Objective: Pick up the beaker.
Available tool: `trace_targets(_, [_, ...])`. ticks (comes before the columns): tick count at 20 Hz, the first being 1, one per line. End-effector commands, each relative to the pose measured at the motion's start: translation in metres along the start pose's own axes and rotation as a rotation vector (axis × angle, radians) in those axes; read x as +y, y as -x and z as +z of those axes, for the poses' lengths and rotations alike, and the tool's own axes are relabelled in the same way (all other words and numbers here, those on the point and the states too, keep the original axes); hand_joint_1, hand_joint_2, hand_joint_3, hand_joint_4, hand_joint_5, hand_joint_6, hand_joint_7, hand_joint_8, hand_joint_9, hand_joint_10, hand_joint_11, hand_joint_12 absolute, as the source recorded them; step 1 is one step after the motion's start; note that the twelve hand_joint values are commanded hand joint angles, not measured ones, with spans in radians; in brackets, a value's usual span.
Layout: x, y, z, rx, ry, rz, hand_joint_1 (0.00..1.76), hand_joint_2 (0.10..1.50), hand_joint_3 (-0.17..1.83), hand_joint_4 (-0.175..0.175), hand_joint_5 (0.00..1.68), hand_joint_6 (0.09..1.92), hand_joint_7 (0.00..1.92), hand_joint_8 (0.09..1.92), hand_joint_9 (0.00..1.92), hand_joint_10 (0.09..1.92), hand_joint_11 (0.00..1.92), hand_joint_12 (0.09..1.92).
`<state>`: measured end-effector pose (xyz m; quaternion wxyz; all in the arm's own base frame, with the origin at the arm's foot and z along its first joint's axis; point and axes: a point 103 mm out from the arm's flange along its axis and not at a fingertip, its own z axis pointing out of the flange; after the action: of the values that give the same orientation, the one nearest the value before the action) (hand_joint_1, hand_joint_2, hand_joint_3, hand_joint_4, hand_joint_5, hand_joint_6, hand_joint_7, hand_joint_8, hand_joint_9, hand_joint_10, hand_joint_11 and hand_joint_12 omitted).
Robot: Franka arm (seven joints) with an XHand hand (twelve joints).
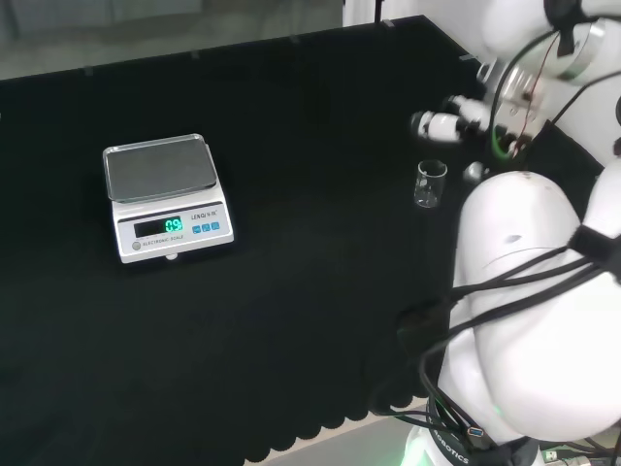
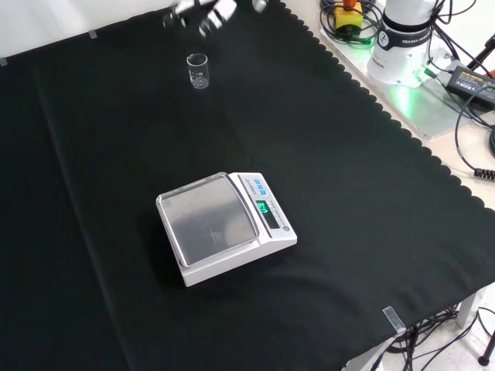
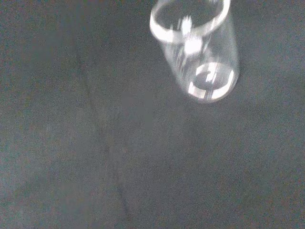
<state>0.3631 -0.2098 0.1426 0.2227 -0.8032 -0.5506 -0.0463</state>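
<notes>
A small clear glass beaker [image 1: 431,183] stands upright on the black cloth, and I cannot see anything in it. In the front view the beaker [image 2: 199,70] is near the far edge of the cloth. The hand [image 1: 448,123] hovers just above and beyond it in the head view, apart from it, with its fingers stretched out and holding nothing. The front view shows the hand [image 2: 206,12] blurred at the picture's top, above the beaker. The wrist view looks down into the beaker [image 3: 198,47], close and large.
A white electronic scale [image 1: 160,194] with a steel pan stands well to the left in the head view, mid-cloth in the front view [image 2: 224,224]. The arm's base [image 2: 406,35], cables and a yellow button box [image 2: 346,14] sit off the cloth's scalloped edge.
</notes>
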Motion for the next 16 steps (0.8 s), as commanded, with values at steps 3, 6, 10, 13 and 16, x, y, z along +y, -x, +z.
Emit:
trace_targets(3, [0.0236,0.0114,0.0768,-0.028,-0.139,0.038,0.00,1.00,0.31,-0.041,0.10,0.09,0.00,0.38,0.00,0.59,0.00,1.46])
trace_targets(6, [0.0245,0.0119,0.0788,-0.026,-0.146,0.043,0.00,1.00,0.31,-0.041,0.10,0.09,0.00,0.38,0.00,0.58,0.00,1.46])
trace_targets(10, [0.0247,0.0133,0.0798,-0.023,-0.154,0.048,0.00,1.00,0.31,-0.041,0.11,0.09,0.00,0.38,0.00,0.58,0.00,1.46])
trace_targets(13, [0.0237,0.0127,0.0797,-0.040,-0.122,0.040,0.00,1.00,0.30,-0.041,0.11,0.09,0.00,0.40,0.00,0.58,0.00,1.47])
trace_targets(16, [0.0209,0.0074,0.0803,-0.139,-0.043,0.028,0.06,1.00,0.27,-0.050,0.13,0.09,0.01,0.60,0.07,0.79,0.11,1.48])
